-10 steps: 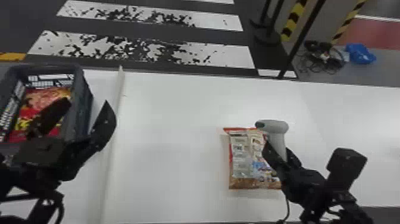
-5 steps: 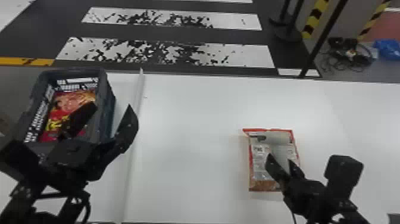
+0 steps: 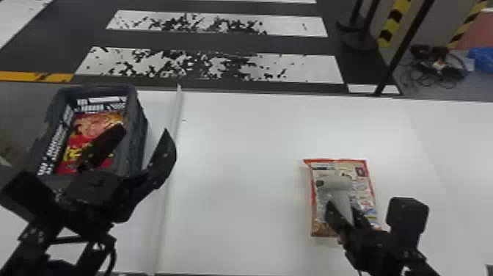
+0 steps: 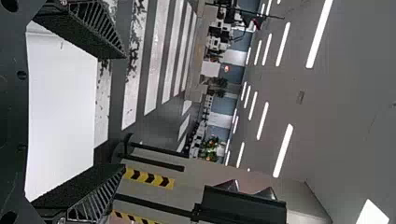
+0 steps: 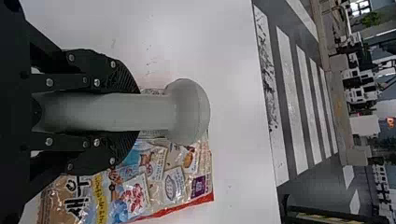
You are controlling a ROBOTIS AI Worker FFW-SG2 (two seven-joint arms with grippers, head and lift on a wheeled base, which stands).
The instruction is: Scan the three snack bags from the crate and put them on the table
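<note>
The right gripper (image 3: pixel 342 207) grips the scanner (image 3: pixel 334 182), partly hiding the snack bag (image 3: pixel 359 176) from me. The left gripper (image 3: pixel 144 129) gapes wide, one finger blocking some of the red bag (image 3: pixel 104 119).

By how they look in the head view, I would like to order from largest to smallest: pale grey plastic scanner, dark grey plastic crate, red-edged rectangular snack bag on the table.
1. Crate
2. Snack bag on the table
3. Scanner, clearly smallest
</note>
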